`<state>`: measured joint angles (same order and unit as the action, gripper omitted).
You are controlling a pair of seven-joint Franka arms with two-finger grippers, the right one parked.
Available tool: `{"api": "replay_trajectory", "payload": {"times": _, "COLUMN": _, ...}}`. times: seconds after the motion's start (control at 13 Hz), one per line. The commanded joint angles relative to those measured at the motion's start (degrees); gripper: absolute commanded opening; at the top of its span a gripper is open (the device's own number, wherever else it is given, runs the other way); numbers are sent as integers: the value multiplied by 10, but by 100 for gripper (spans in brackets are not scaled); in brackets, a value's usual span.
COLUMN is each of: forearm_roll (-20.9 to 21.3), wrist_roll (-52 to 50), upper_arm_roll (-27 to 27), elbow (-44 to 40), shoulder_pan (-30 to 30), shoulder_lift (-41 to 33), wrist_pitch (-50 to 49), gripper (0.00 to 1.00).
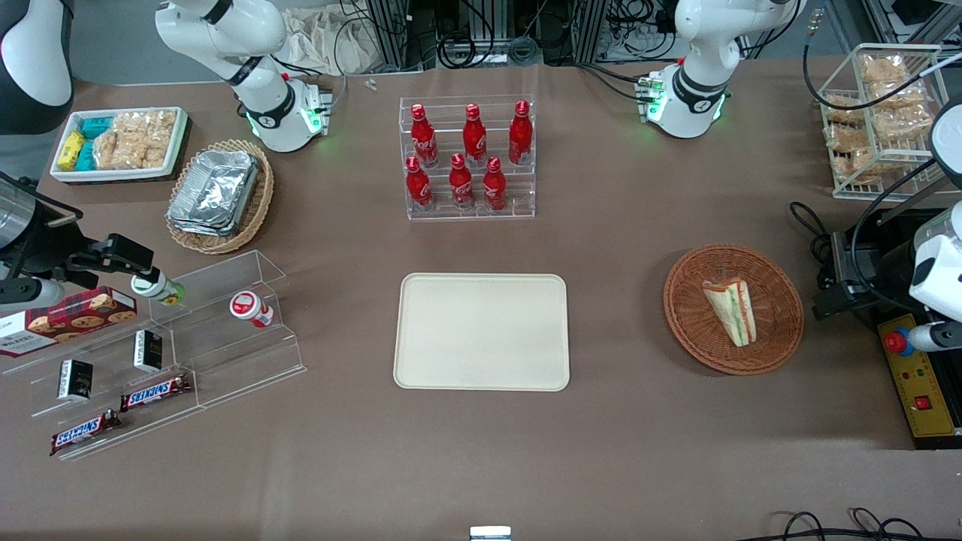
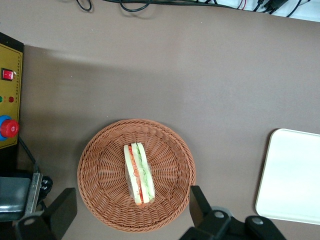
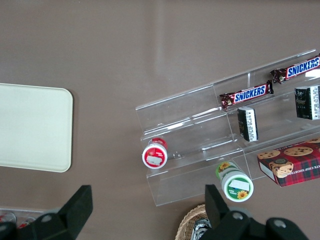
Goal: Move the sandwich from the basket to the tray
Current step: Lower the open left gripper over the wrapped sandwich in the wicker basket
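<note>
Fingers [image 2: 62, 212] of the left gripper [image 2: 131, 215] are standing spread wide and empty, hanging above the basket [image 2: 100, 170] with its rim showing between them. Below them the sandwich [image 2: 139, 173] is lying inside the basket, on its woven floor, touching neither finger. Farther out, the tray [image 2: 295, 175] is sitting flat on the brown counter [image 2: 200, 75], well apart from the basket.

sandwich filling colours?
Green and red-orange between white bread on the sandwich; clearest in left wrist view, gripper open above.
</note>
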<state>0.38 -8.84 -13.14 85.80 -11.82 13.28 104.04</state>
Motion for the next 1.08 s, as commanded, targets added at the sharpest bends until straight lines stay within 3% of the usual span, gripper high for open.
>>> {"api": "replay_trajectory", "payload": {"times": 0.0, "forearm_roll": -6, "wrist_roll": 2, "upper_arm_roll": -2, "elbow": -18, "shoulder_pan": -3, "shoulder_lift": 8, "wrist_pitch": -10, "gripper": 100}}
{"api": "replay_trajectory", "payload": {"times": 0.31, "forearm_roll": 18, "wrist_roll": -13, "upper_arm_roll": -4, "elbow": -18, "shoulder_pan": 3, "shoulder_lift": 9, "wrist_pitch": -11, "gripper": 100}}
{"api": "replay_trajectory", "payload": {"times": 0.46, "forearm_roll": 17, "wrist_roll": -82, "upper_arm_roll": -4, "elbow": -13, "shoulder_pan": 2, "shoulder_lift": 9, "wrist_pitch": -11, "gripper": 100}}
{"api": "replay_trajectory", "payload": {"times": 0.69, "forearm_roll": 14, "wrist_roll": -145, "upper_arm_roll": -4, "elbow": 15, "shoulder_pan": 3, "shoulder_lift": 7, "wrist_pitch": -9, "gripper": 100}}
{"api": "replay_trajectory", "payload": {"times": 1.0, "forearm_roll": 24, "wrist_roll": -158, "upper_arm_roll": -1, "elbow": 66, "shoulder_pan": -1, "shoulder_lift": 9, "wrist_pitch": 7, "gripper": 100}}
